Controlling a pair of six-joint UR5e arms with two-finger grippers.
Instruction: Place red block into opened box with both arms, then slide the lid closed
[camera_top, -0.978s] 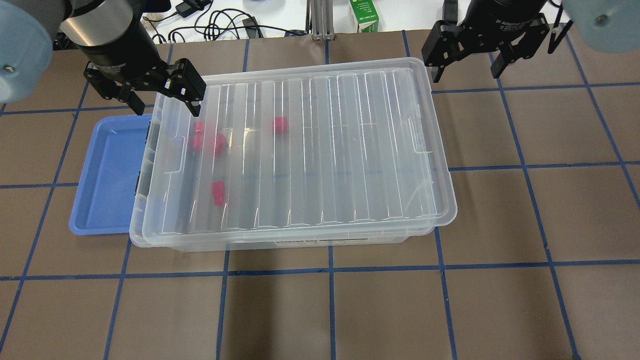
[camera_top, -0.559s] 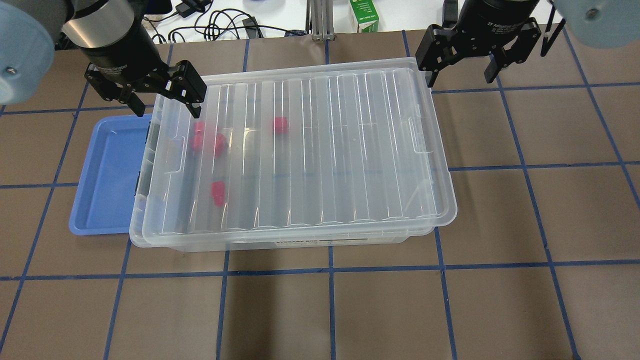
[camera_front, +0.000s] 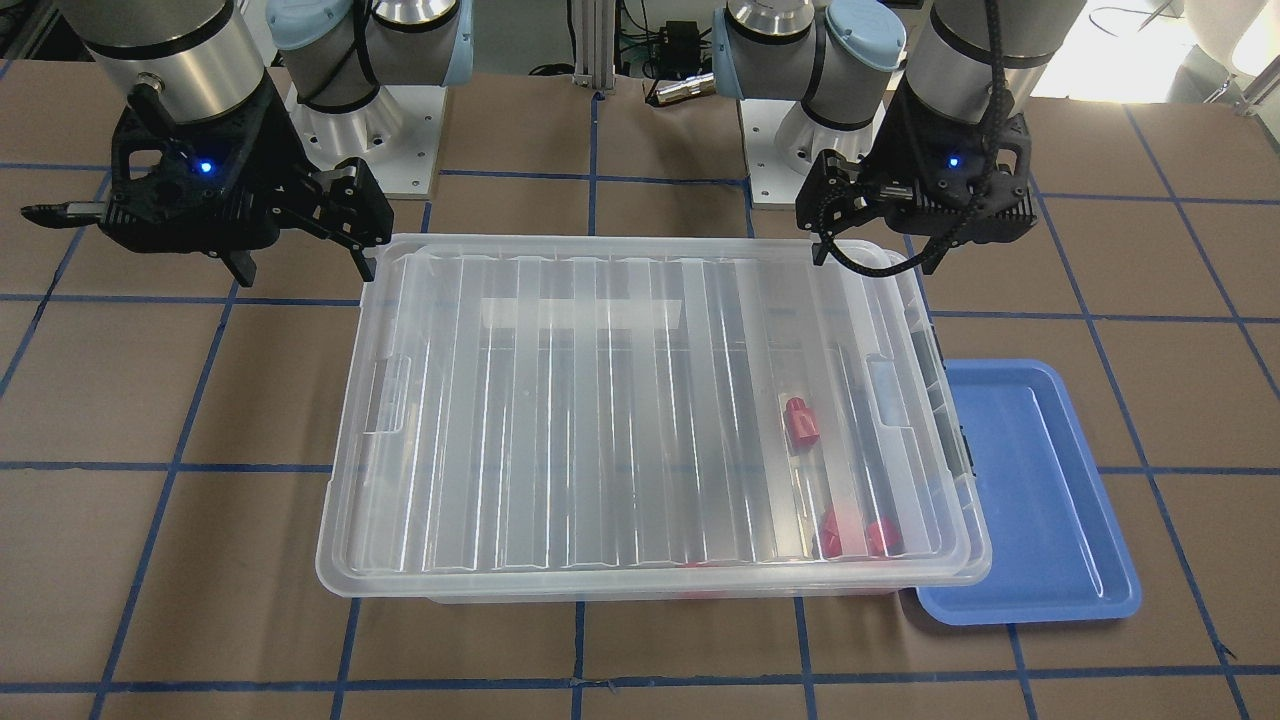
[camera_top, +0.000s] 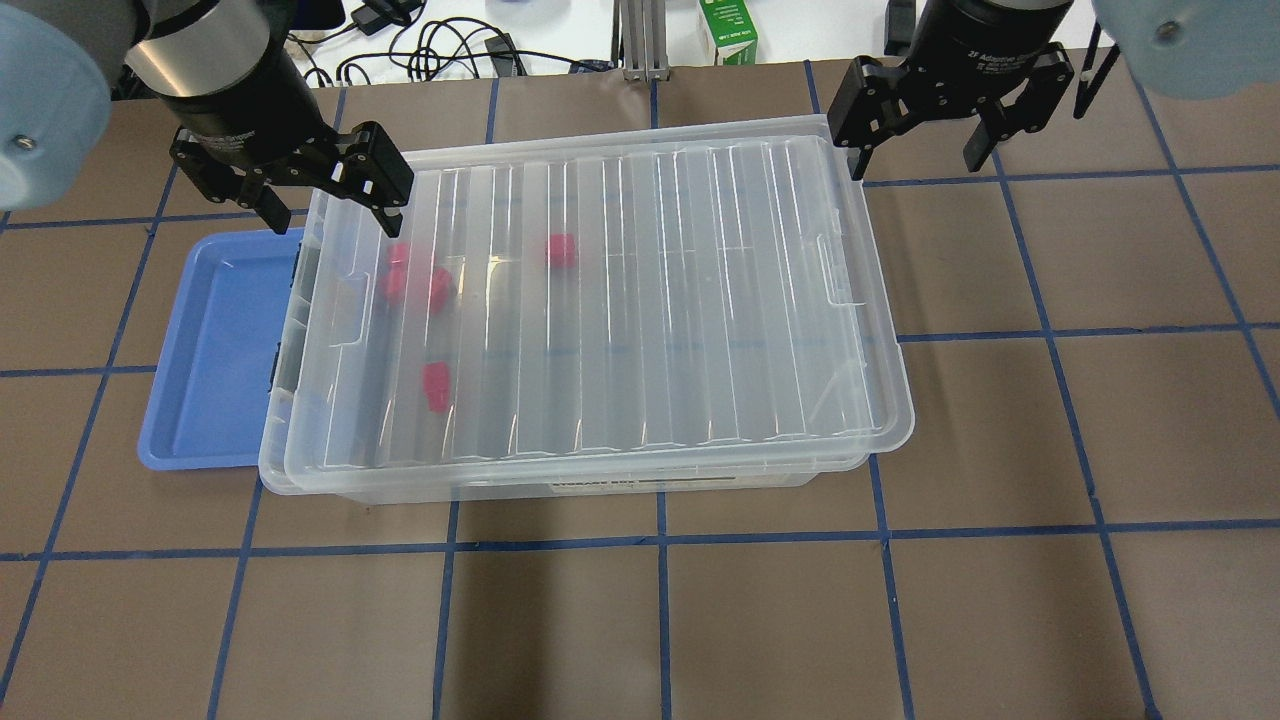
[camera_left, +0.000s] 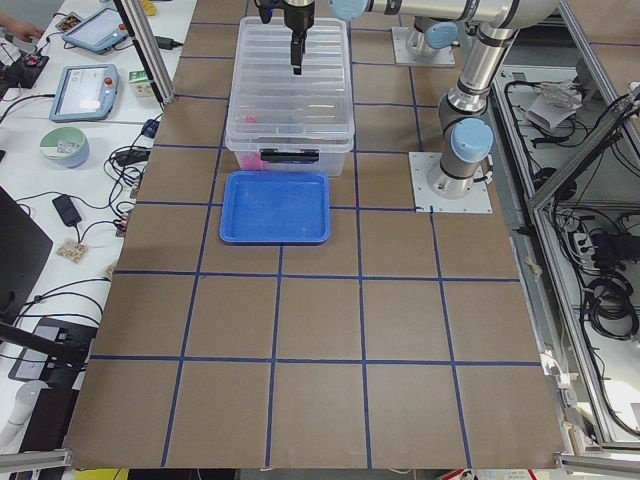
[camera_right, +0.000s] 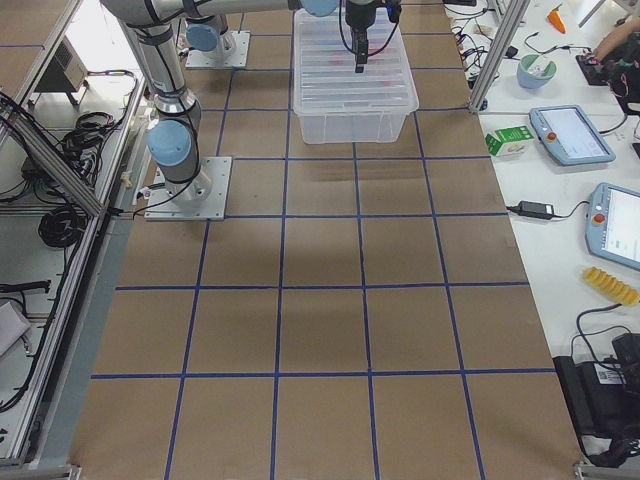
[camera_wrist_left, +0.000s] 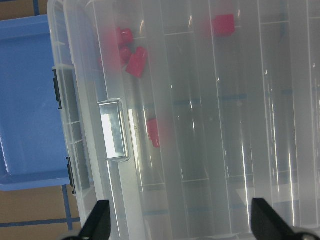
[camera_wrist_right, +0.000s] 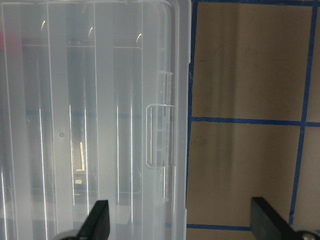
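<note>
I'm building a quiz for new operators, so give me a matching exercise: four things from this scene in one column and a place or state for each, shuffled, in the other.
Things:
1. lid
2. red blocks
3. blue tray
4. left end effector

Places or states:
A. empty, at the short end of the box
B. open, holding nothing
C. lying on top of the box
D. inside the box, seen through clear plastic

Pairs: 1-C, 2-D, 3-A, 4-B

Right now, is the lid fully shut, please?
Not quite: the lid overhangs one end of the box, leaving a strip uncovered beside the tray.
</note>
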